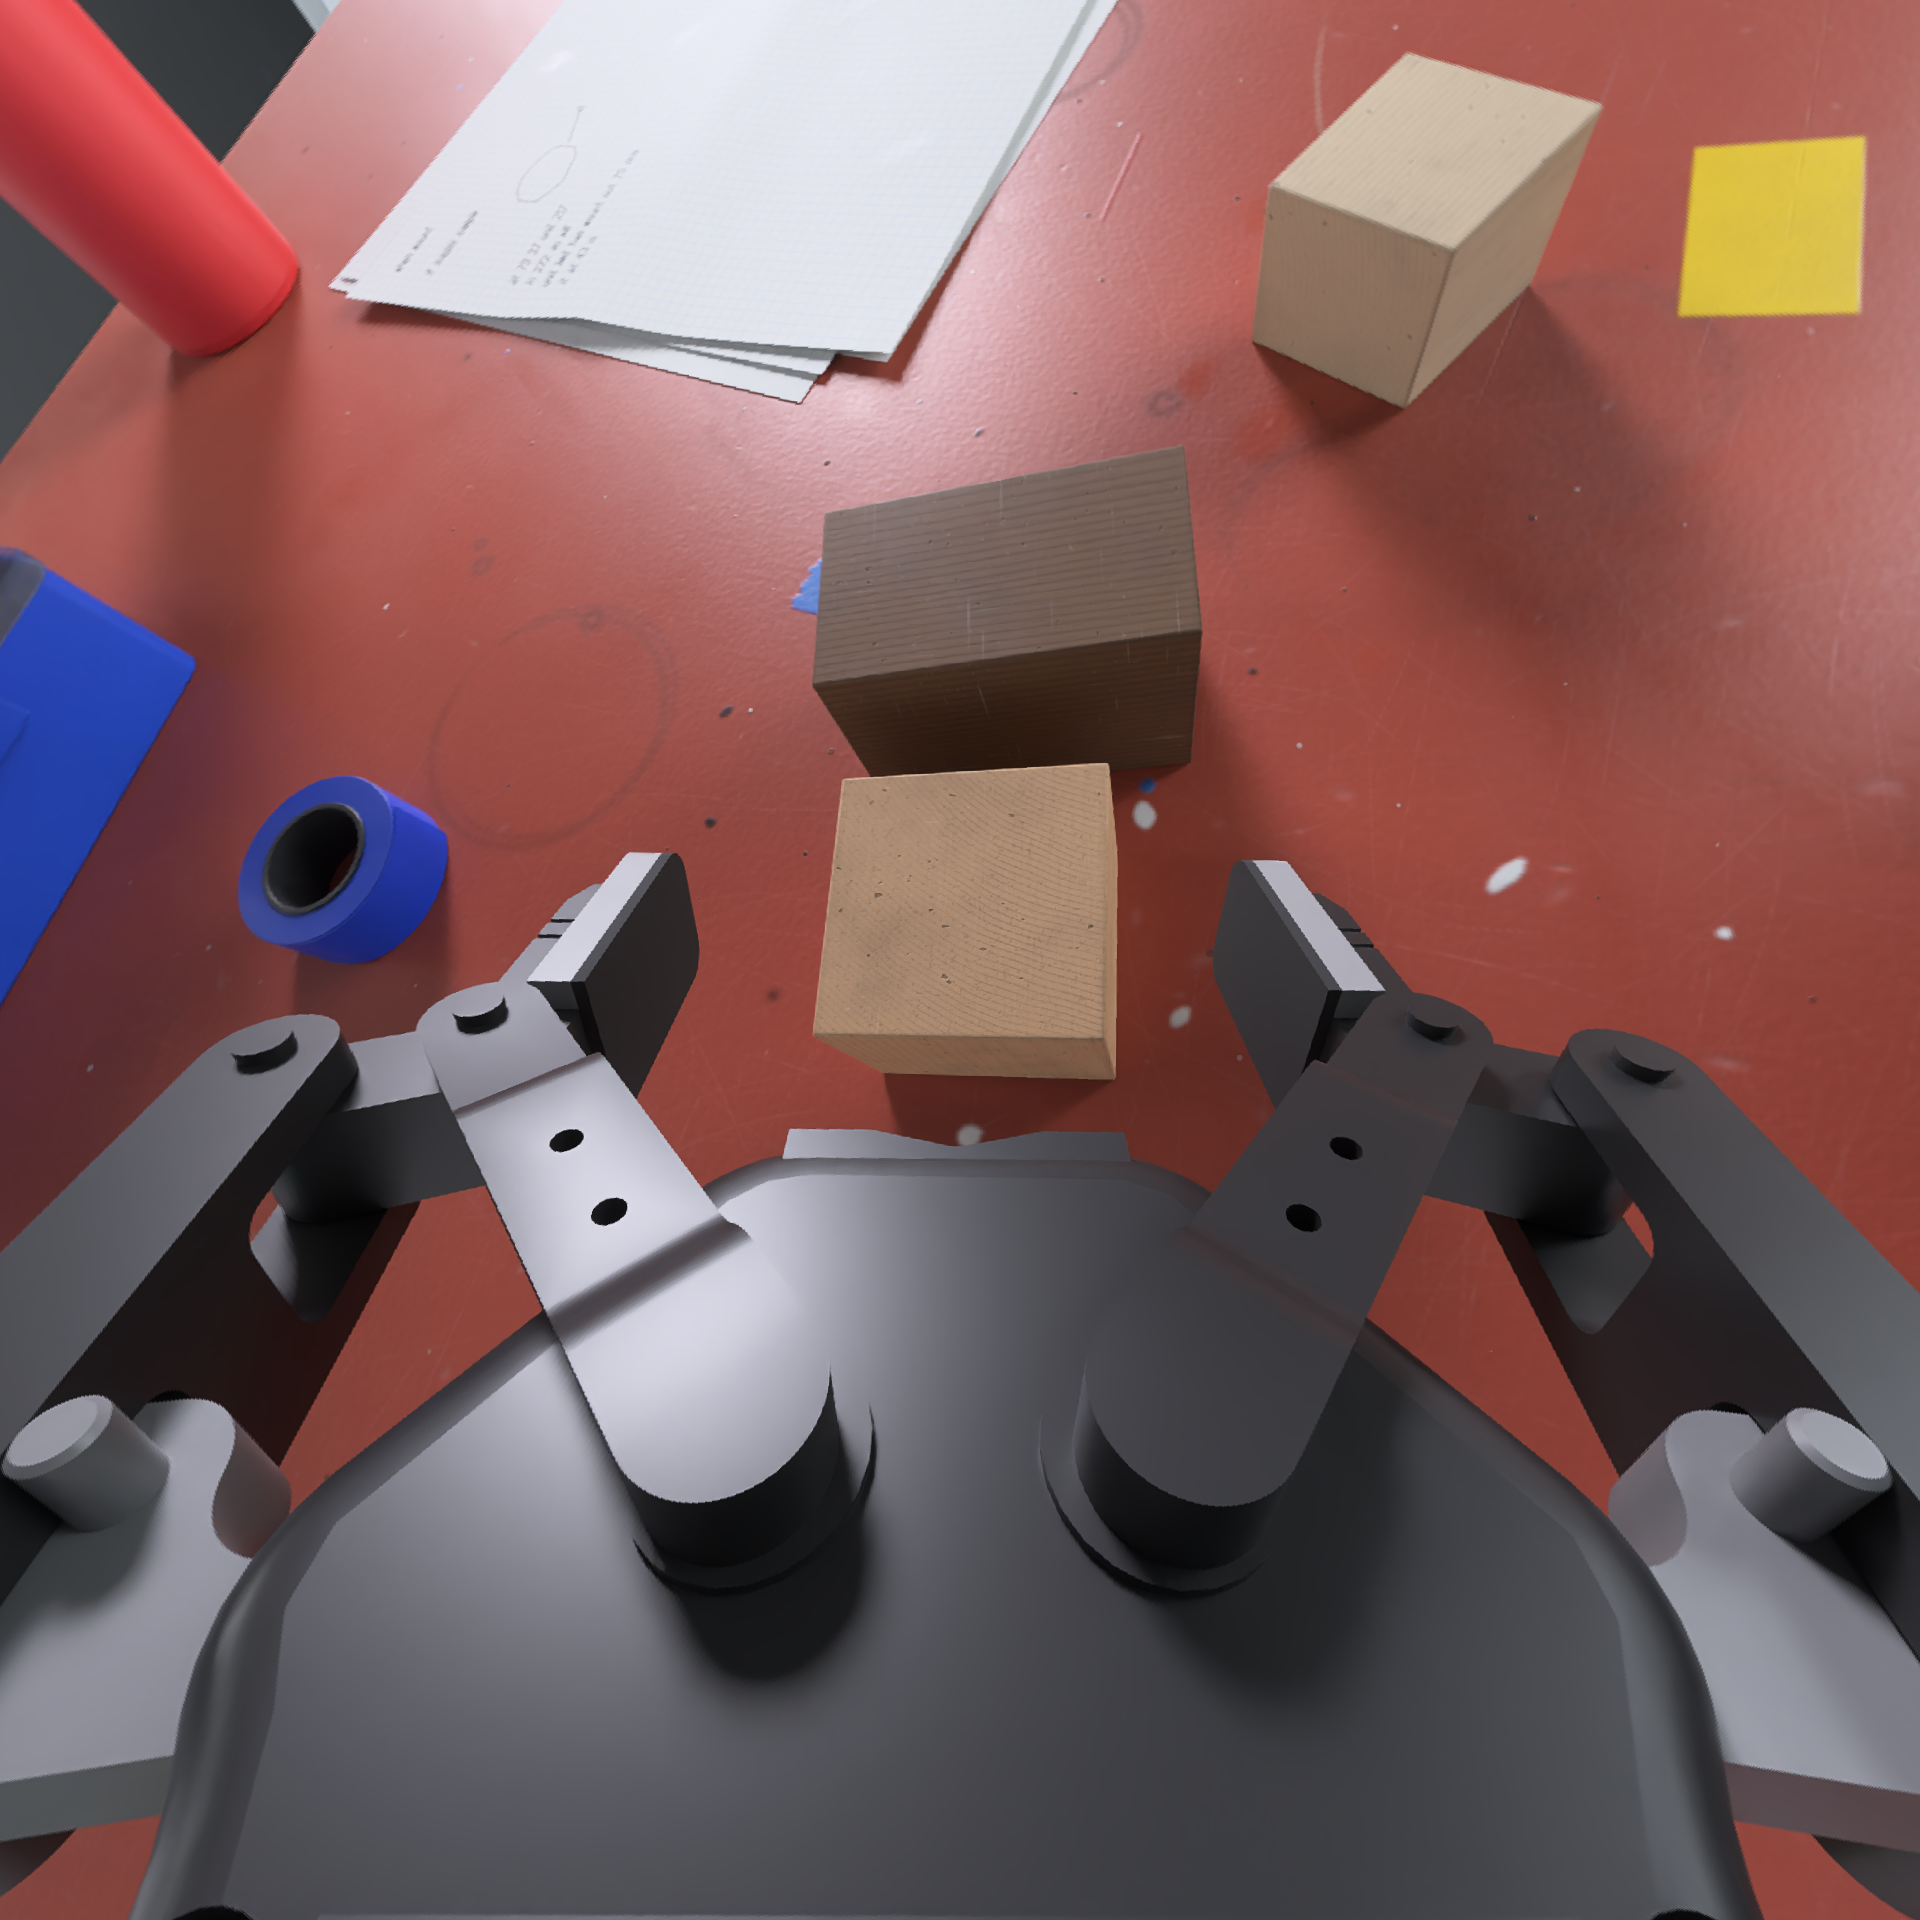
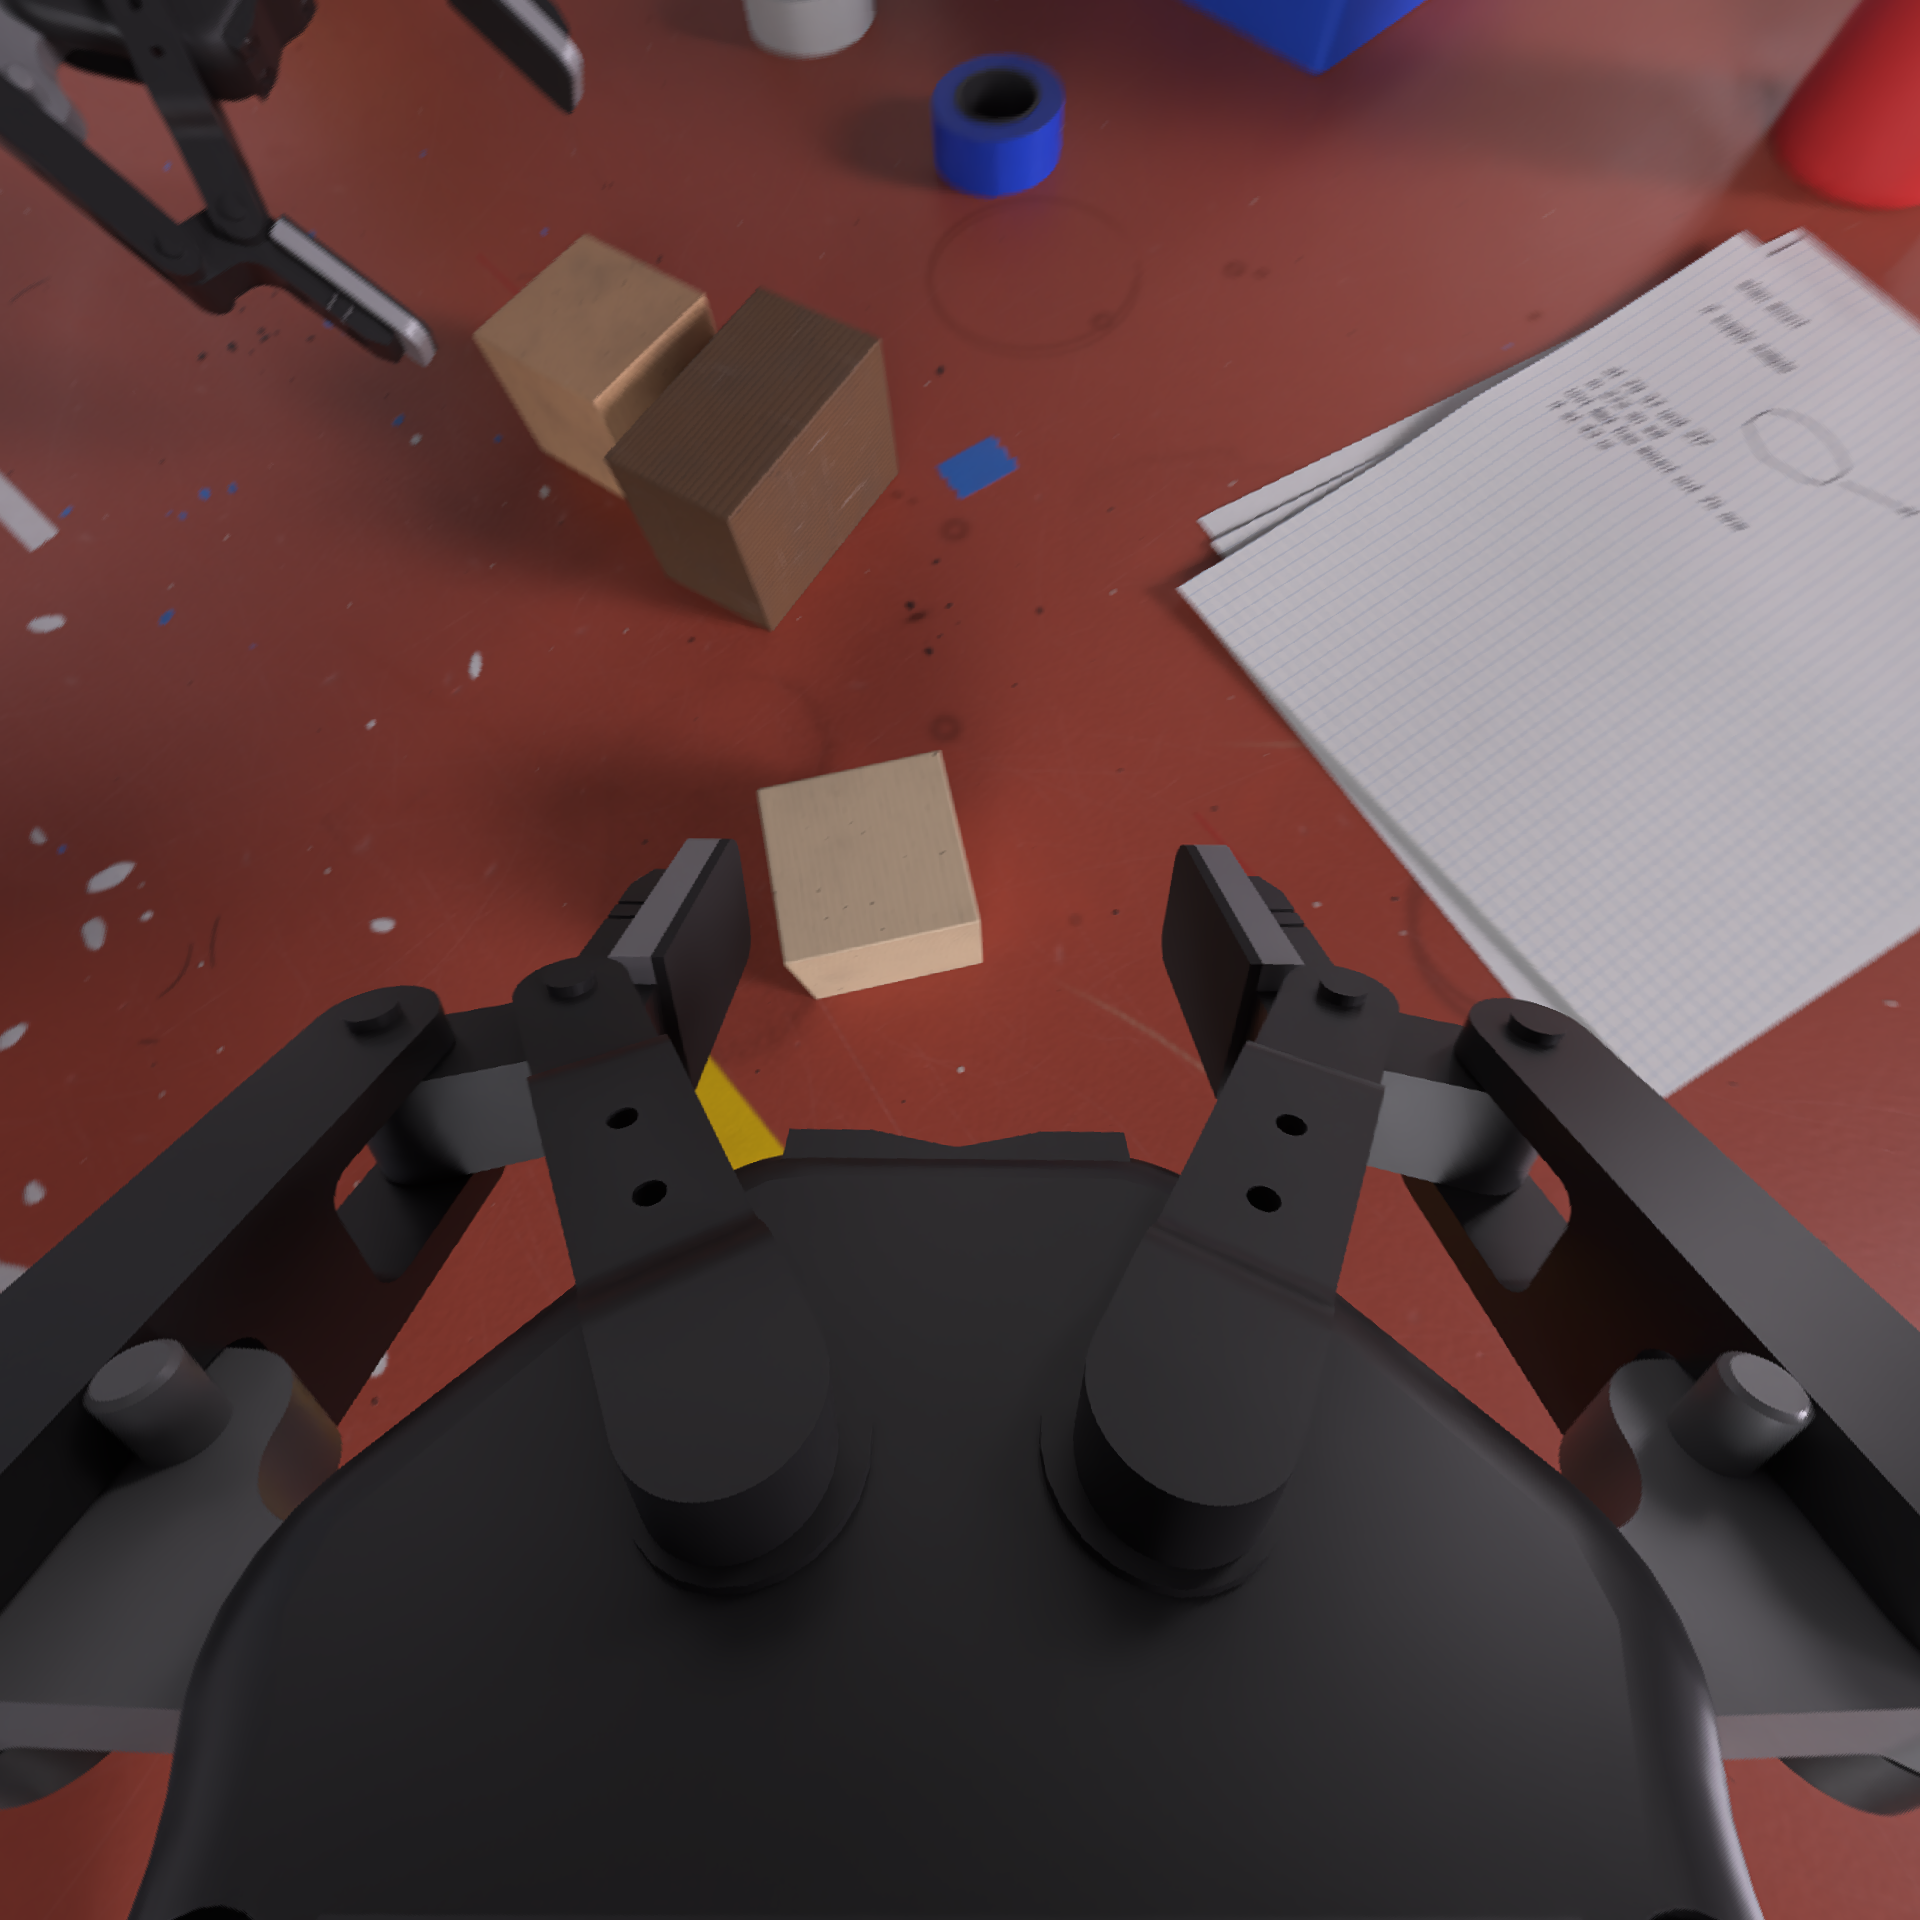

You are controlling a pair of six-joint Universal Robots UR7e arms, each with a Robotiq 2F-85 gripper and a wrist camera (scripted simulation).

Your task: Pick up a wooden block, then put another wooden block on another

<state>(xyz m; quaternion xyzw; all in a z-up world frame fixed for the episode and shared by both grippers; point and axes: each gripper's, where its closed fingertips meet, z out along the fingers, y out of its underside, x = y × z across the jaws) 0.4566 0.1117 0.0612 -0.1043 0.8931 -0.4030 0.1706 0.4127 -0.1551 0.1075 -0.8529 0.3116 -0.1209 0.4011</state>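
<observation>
Both of my claws hang spread wide and hold nothing. My left claw (image 1: 961,935) hovers above the red worktop (image 1: 1455,727) with its two fingers on either side of the tan wooden block (image 1: 966,914), not touching it; a clear gap shows on each side. Just beyond that block, and right against its far edge as far as I can tell, lies the dark brown wooden block (image 1: 1008,592), which is longer and sits crosswise. Off to my left of the claw, a roll of blue tape (image 1: 343,868) lies flat, and a blue box (image 1: 73,748) shows at the left edge. Farther out and to the right stands the pale wooden block (image 1: 1413,223), well apart from the other two, with a yellow square (image 1: 1771,223) flat on the worktop beside it. A stack of white sheets (image 1: 748,177) lies at the far middle, and a red cylinder (image 1: 125,177) stands at the far left.

My right claw (image 2: 956,935) is also apart, above the pale wooden block (image 2: 868,868), which sits nearer its left finger (image 2: 696,935). Beyond it, the dark brown wooden block (image 2: 769,457) and the tan wooden block (image 2: 582,343) sit together, with my left claw (image 2: 488,218) above them. The sheets (image 2: 1558,675) lie to the right, and the tape (image 2: 997,125) lies at the far side.
</observation>
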